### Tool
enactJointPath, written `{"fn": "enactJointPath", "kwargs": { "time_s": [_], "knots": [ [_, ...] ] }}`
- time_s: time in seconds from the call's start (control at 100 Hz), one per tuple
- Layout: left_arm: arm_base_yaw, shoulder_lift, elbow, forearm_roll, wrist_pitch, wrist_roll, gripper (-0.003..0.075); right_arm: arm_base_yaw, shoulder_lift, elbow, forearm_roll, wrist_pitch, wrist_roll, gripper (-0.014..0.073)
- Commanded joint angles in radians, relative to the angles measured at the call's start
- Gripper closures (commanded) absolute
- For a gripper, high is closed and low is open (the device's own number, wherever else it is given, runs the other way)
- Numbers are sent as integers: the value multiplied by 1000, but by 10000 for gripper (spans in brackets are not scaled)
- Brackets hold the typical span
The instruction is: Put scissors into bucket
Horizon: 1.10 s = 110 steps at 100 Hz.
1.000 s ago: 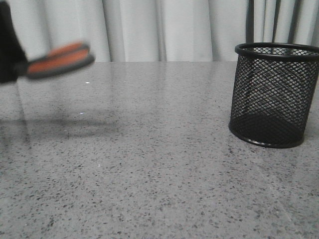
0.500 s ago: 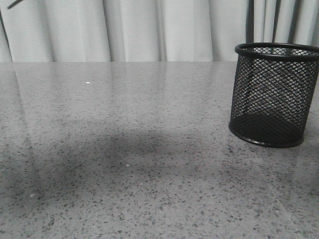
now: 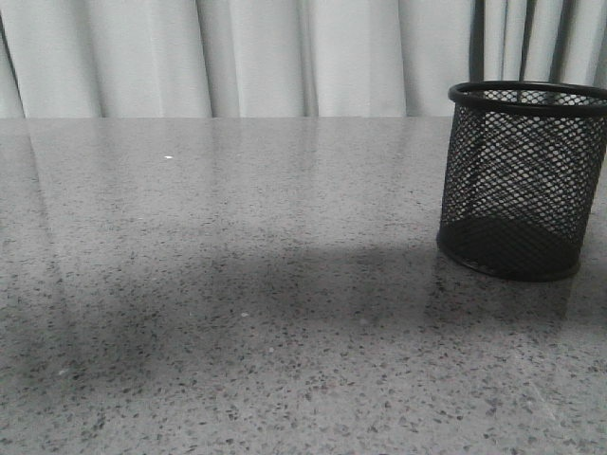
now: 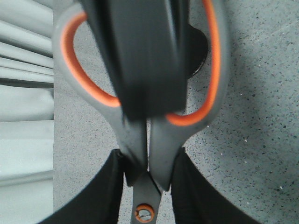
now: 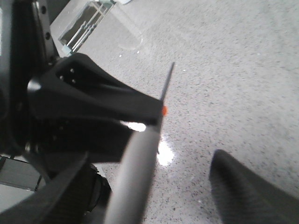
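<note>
Speckled grey table [image 3: 237,313], pale curtains [image 3: 256,57], left fingers [image 4: 187,186] clamping scissors [image 4: 154,154], right fingers' state unclear.

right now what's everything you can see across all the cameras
bucket: one, black wire mesh, upright at the right of the table in the front view, nothing visible inside
scissors: one pair, grey handles lined orange, dark blades, held off the table; absent from the front view
table: one, grey speckled stone, a broad shadow across its middle
curtain: one, pale grey, behind the table
left hand: black, fingers closed on the scissors beside the pivot screw
right hand: black, open, close by the scissors and the left hand
</note>
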Motion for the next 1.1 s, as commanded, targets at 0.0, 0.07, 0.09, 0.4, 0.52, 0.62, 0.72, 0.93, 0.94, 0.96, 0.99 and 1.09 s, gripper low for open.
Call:
{"fn": "enactJointPath", "kwargs": {
  "time_s": [0.0,0.07,0.09,0.4,0.52,0.62,0.72,0.93,0.94,0.96,0.99,1.09],
  "knots": [
    [-8,-24,-38,-33,-88,-12,739,28,32,-70,50,-25,-17,361],
    [-8,-41,-38,-76,-111,-12,724,33,54,-90,50,-24,-19,669],
    [-8,-49,-38,-87,-120,-12,711,33,55,-95,50,-27,-19,662],
    [-8,-231,-38,-150,-341,-12,385,-38,57,-178,2,13,-21,655],
    [-8,-322,-38,-216,-365,-12,397,-128,51,-233,-65,99,30,655],
    [-8,-398,-38,-271,-355,-65,486,-209,51,-315,-228,257,126,655],
    [-8,-462,-38,-267,-319,-161,690,-267,51,-427,-442,419,247,655],
    [-8,-527,-27,-240,-197,-169,740,-276,49,-638,-825,623,487,655],
    [-8,-527,-24,-238,-191,-169,740,-276,46,-644,-830,623,492,655],
    [-8,-527,-21,-230,-182,-169,740,-276,42,-649,-843,623,504,655],
    [-8,-527,-17,-218,-169,-169,740,-276,33,-649,-854,623,520,655],
    [-8,-527,-8,-188,-125,-169,740,-270,-3,-621,-882,623,552,655]
  ]
}}
